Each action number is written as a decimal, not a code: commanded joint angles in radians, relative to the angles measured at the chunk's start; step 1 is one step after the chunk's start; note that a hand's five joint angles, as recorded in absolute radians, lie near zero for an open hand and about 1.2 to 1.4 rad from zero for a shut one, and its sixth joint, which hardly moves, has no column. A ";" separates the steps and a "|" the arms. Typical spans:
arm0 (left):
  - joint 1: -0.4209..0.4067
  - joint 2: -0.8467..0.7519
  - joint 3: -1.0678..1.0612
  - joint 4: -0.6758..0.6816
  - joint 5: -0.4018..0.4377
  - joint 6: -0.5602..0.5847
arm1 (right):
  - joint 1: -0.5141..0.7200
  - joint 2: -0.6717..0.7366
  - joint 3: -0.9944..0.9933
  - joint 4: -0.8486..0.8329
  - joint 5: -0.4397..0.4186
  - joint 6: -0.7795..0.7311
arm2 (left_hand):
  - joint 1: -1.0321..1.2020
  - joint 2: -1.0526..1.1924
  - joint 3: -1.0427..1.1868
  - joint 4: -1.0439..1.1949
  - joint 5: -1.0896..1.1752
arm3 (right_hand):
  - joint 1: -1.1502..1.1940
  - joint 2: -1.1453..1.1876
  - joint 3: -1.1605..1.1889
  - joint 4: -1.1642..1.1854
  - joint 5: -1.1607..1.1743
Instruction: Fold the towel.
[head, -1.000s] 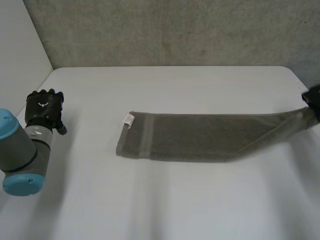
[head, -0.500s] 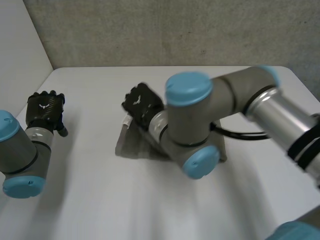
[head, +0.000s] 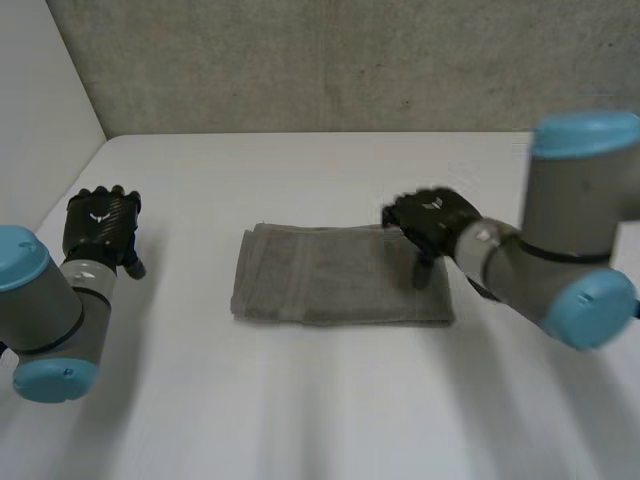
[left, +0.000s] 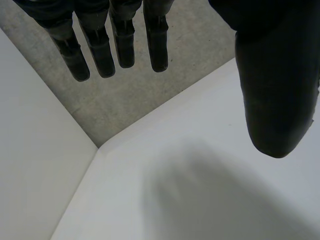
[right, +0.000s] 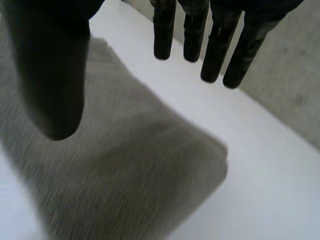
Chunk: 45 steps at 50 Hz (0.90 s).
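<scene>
A grey-brown towel (head: 330, 290) lies flat on the white counter (head: 300, 420), doubled into a short rectangle, so one fold looks done and a further fold may remain. The right robot hand (head: 430, 222) hovers over the towel's right end, fingers straight, holding nothing. The left robot hand (head: 98, 225), likewise spread and empty, hangs well left of the towel. Whether the right thumb touches the cloth is unclear.

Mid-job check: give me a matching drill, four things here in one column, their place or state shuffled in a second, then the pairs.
1. grey-green terry towel
2. black left hand
3. black right hand
4. white table

A. open, over one end of the towel
B. folded, flat, mid-table
C. open, above bare table beside the towel
D. bears the towel

Pairs: 1-B; 2-C; 3-A; 4-D
</scene>
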 joint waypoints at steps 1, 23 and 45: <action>-0.014 -0.001 -0.004 0.017 -0.001 0.000 | -0.101 -0.044 0.290 -0.201 -0.078 0.009 | -0.069 -0.053 -0.060 -0.059 -0.016 | 0.112 0.105 0.106 0.106 0.094; -0.091 0.092 -0.058 0.003 0.082 -0.011 | -0.118 -0.086 0.270 -0.276 -0.066 -0.009 | -0.069 -0.053 -0.060 -0.059 -0.016 | 1.001 0.994 0.995 0.995 0.983; -0.123 0.269 -0.030 0.002 0.139 -0.233 | 0.337 0.394 -0.586 0.055 -0.066 -0.037 | -0.155 -0.138 -0.145 -0.144 -0.101 | 1.001 0.994 0.995 0.995 0.983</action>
